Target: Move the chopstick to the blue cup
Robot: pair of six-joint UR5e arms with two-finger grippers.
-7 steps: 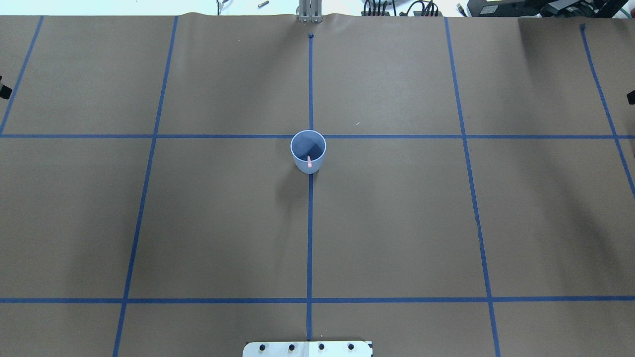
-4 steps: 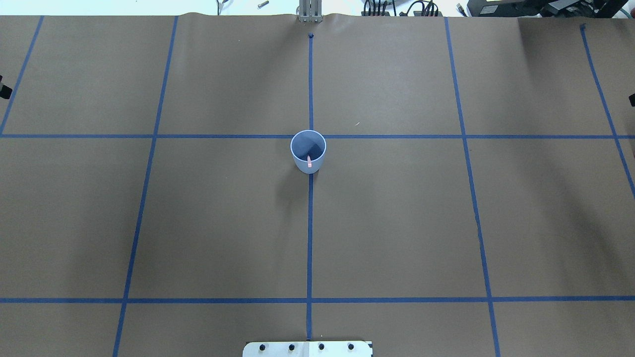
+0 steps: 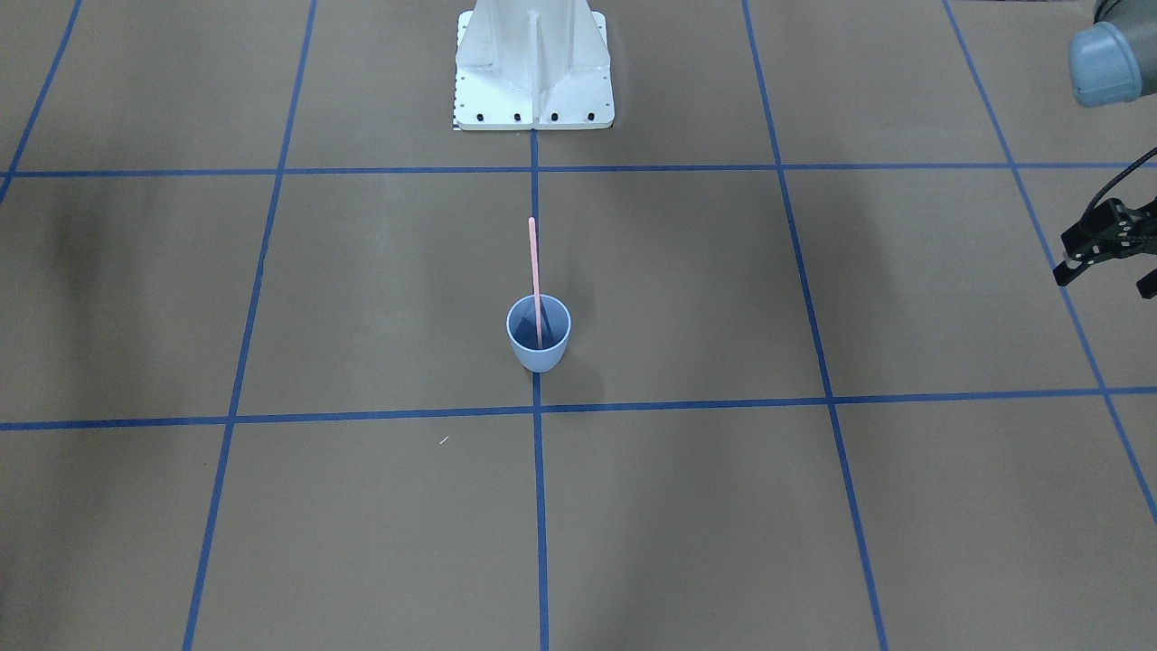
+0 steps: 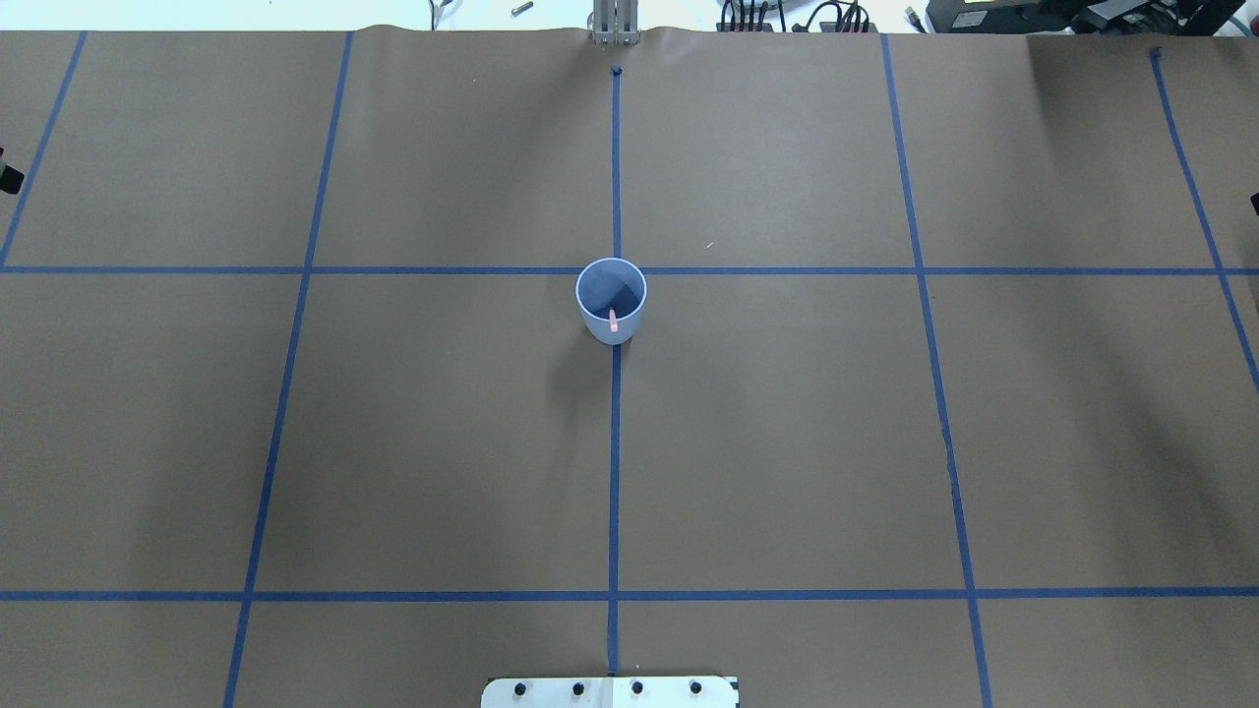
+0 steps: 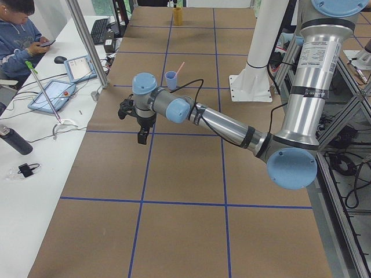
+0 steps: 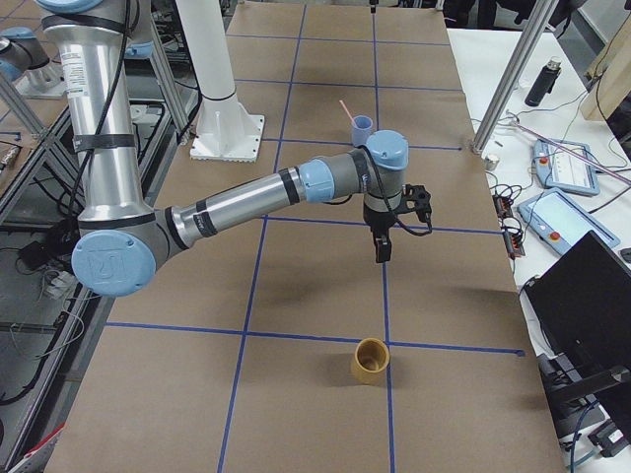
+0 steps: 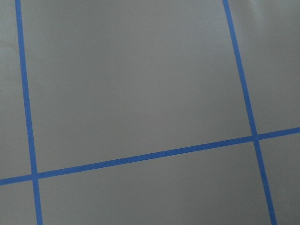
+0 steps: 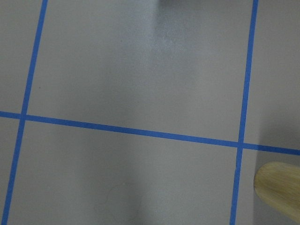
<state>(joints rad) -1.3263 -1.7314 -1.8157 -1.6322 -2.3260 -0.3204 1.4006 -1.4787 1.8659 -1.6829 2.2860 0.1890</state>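
- Where the centre blue tape line (image 3: 540,506) leaves the robot's white pedestal (image 3: 533,63), brown paper covers the table (image 4: 787,442).
- Further out along that line stands the blue cup (image 3: 540,359), upright, just on the robot's side of a cross line of tape.
- The chopstick (image 3: 534,271) is in the cup. Its lower end is down inside, and the shaft rests on the rim on the robot's side.
- Its long axis runs along the centre line. The free upper end tilts up and back toward the pedestal. More than half its length stands clear of the rim.
- Overhead it is heavily foreshortened, a short pink mark at the cup's near rim. Both side views show the same lean toward the robot.
- No gripper touches the cup or the stick.
- Left gripper (image 3: 1106,276): hanging above the table well off toward the robot's left end, at the edge of the front-facing view. Its two black fingers are spread, with nothing between them.
- Right gripper (image 6: 399,222): above the table toward the robot's right end. It shows properly only in the right side view, so I cannot tell whether its fingers are apart or together.
- A tan cup (image 6: 372,362) stands upright on the paper near the table's right end, well apart from the blue cup.
- Beyond the far edge, a white desk (image 5: 35,145) carries tablets, and a person (image 5: 17,40) is seated at it.
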